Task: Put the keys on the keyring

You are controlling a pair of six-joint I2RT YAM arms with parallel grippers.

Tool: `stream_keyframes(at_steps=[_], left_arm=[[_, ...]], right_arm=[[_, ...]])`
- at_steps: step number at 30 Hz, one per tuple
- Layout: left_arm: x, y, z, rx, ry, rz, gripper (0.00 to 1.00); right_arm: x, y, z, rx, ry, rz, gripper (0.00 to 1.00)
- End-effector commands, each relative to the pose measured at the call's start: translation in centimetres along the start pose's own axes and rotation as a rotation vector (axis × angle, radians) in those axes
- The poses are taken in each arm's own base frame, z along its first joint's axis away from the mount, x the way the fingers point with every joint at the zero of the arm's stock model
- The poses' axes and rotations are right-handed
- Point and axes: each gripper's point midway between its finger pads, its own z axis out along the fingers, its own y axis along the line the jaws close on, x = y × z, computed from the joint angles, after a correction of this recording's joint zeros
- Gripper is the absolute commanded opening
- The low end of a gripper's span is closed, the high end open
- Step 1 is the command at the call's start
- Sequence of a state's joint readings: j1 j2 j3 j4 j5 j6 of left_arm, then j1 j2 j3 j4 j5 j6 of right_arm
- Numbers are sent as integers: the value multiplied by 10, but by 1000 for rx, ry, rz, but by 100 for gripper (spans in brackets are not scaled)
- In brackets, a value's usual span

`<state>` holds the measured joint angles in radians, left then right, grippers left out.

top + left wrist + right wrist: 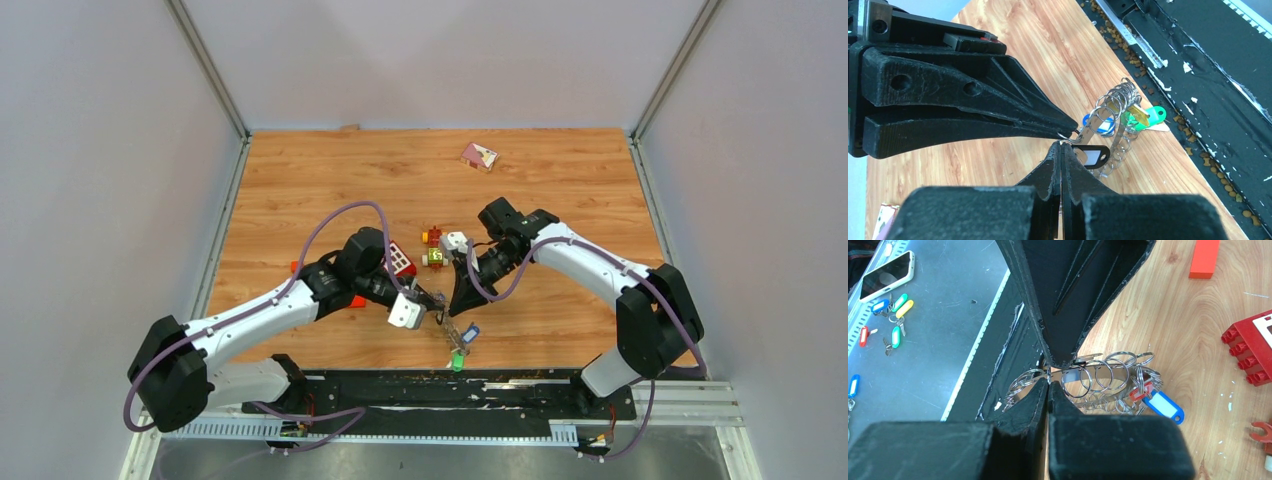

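The keyring [456, 332] is held up in the air near the table's front edge, a metal band strung with many small silver rings. It also shows in the left wrist view [1115, 107] and the right wrist view [1100, 371]. Keys hang on it: blue [1163, 407], red [1139, 392], black [1091, 155], green [1149, 117] and yellow [1138, 114]. My left gripper [1061, 143] is shut, its tips pinching thin metal at the keyring's edge. My right gripper [1048, 382] is shut on the keyring's edge too. The two sets of tips meet almost touching [443, 306].
A red-and-yellow toy car [436, 248] and a red toy house [401, 260] stand just behind the grippers. An orange brick [1205, 259] lies on the wood. A pink card [479, 155] is at the back. A phone [887, 274] and spare keys [894, 315] lie beyond the black front strip [520, 392].
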<state>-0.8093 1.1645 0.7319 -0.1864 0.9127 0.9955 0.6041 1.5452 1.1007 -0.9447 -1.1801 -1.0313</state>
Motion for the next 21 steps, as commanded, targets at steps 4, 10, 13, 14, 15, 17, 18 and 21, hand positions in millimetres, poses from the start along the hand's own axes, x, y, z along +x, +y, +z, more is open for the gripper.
stream_keyframes(at_steps=[4, 10, 13, 14, 15, 17, 18, 21], left_arm=[[-13, 13, 0, -26, -38, 19, 0], [-13, 2, 1, 15, -56, 9, 0], [-13, -3, 1, 35, -59, 8, 0], [-13, -5, 1, 44, -64, 10, 0], [-14, -7, 1, 50, -67, 9, 0], [-13, -10, 1, 61, -69, 12, 0], [-13, -10, 1, 62, -70, 13, 0], [-14, -10, 2, 61, -72, 13, 0]], right_arm=[[-19, 2, 2, -23, -40, -68, 0], [-20, 1, 2, -21, -42, -62, 0], [-21, 0, 2, -17, -43, -60, 0], [-21, 0, 2, -16, -42, -60, 0], [-21, -1, 2, -16, -42, -59, 0], [-20, -1, 2, -15, -43, -55, 0], [-20, -1, 2, -16, -42, -54, 0], [-20, -2, 3, -17, -44, -51, 0]])
